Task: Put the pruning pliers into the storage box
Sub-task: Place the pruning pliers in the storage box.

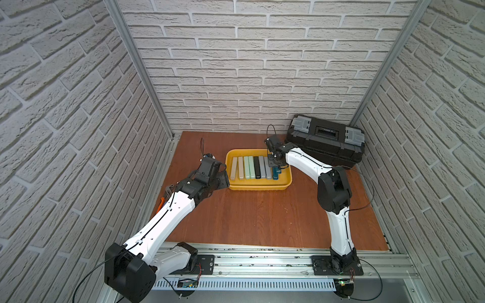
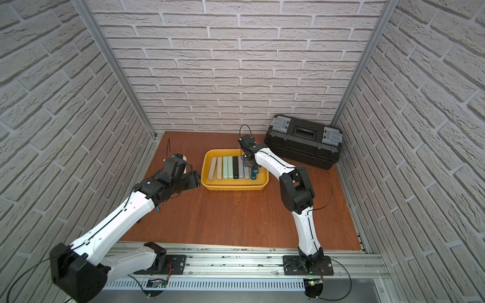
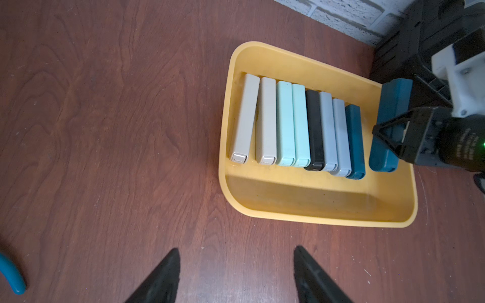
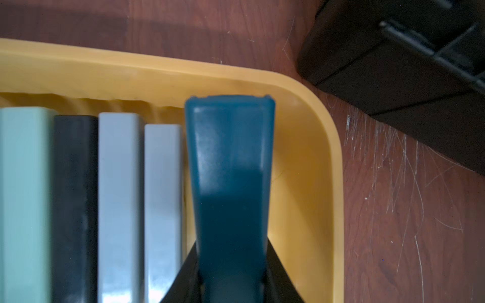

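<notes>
Left wrist view, low centre: left gripper [image 3: 236, 250] spread, empty over the table [image 3: 105, 131]. Mid-frame, eight slim bars [image 3: 299, 126] lie ranked in the storage box [image 3: 315, 215] — at right, right gripper [image 3: 391, 133] pinches the ninth, a teal bar [image 3: 392, 102], raised over the open slot; next, lower and release. Right wrist view hides the lying teal one — this view shows it

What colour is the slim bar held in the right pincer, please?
The slim rectangular bar is teal, clearest in the right wrist view.
</notes>
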Controlling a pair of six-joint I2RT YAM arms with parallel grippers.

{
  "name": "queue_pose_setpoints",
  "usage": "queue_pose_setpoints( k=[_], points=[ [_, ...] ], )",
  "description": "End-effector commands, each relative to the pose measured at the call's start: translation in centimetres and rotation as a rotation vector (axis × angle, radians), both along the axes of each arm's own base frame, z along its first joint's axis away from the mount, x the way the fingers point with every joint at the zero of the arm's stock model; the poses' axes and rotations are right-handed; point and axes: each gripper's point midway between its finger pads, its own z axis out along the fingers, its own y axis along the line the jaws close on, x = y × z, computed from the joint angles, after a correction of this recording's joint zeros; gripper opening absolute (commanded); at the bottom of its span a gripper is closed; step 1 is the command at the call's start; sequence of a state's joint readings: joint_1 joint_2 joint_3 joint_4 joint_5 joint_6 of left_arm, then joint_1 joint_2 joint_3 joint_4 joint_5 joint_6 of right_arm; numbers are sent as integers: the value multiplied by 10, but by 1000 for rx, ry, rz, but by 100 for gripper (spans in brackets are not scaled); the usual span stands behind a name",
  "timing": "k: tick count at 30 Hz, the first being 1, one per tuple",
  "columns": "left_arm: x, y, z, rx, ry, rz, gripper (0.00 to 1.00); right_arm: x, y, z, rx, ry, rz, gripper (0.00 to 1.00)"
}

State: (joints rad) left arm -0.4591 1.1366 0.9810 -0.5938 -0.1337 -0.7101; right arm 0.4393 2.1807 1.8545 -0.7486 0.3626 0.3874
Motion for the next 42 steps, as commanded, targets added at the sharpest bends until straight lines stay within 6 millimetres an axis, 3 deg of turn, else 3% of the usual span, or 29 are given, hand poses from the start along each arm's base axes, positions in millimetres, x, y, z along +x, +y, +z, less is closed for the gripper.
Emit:
queue_pose_setpoints(
  k=[1,18,42],
  points=[
    [5,1,7,5,-14,2,68,17,-7,22,3,-68,-13,22],
    [5,2,5,7,-16,5,68,33,-33,-14,9,-11,-62,22],
    [7,3,0,9,-7,13,68,38,-32,-56,10,64,-61,23]
  ],
)
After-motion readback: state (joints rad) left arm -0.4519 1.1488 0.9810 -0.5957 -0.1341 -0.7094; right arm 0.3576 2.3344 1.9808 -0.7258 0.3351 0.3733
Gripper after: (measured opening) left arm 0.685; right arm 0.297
